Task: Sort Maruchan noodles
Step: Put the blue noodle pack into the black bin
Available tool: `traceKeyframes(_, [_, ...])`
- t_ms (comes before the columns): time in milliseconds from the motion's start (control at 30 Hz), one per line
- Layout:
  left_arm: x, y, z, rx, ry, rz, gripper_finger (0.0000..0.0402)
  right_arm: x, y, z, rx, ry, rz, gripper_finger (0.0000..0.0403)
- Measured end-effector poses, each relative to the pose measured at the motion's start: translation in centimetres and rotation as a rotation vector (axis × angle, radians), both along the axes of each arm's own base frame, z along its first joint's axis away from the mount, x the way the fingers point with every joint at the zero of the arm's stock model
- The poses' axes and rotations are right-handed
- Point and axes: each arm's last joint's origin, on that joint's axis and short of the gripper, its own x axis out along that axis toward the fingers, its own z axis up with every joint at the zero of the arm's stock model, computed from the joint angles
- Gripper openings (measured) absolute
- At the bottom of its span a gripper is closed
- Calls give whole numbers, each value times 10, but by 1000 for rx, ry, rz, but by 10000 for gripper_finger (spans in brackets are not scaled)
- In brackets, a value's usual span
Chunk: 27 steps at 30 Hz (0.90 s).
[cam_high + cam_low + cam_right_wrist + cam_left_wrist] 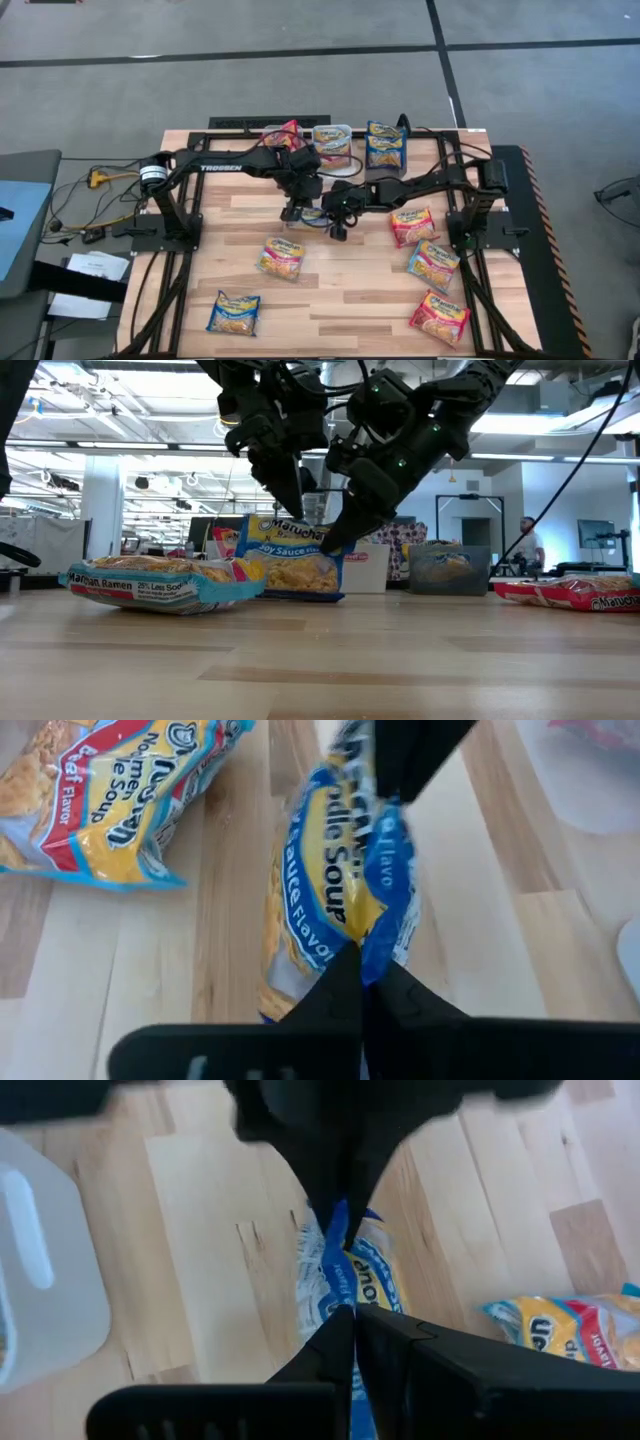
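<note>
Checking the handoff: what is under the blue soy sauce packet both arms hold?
Bare wooden table lies under the blue packet, pinched by right gripper and left gripper. Directly beneath is bare.

"TROSSEN" in white on the left arm (222, 167). Blue packet (290, 558): "Maruchan", "Soy Sauce". Light blue packet (160, 582): "Ramen", "25% Less Sod…". Red packet (575, 592), table's edge: "Maruch…". Yellow packet (110, 795), wrist cam: "…ef Flavor".
</note>
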Motion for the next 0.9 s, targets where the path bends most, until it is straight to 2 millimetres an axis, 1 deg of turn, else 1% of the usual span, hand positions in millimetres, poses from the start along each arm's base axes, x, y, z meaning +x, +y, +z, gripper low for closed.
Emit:
traceKeyframes(267, [-1, 0, 28, 2, 49, 29, 0, -4, 1, 2, -24, 34, -25, 4])
traceKeyframes(333, [-4, 0, 34, 1, 52, 31, 0, -10, 1, 6, -38, 68, -38, 4])
traceKeyframes(533, [-21, -2, 61, 1, 9, 46, 0, -21, 3, 28, -82, 71, -59, 3])
traceKeyframes(667, [-35, -5, 82, -4, -48, 79, 0, -30, 3, 46, -104, 44, -68, 3])
traceKeyframes(800, [-49, -12, 102, -38, -105, 108, 0, -40, 3, 61, -146, 35, -89, 3])
traceKeyframes(900, [-62, -18, 116, -25, -135, 119, 0, -49, 2, 73, -173, 31, -107, 3])
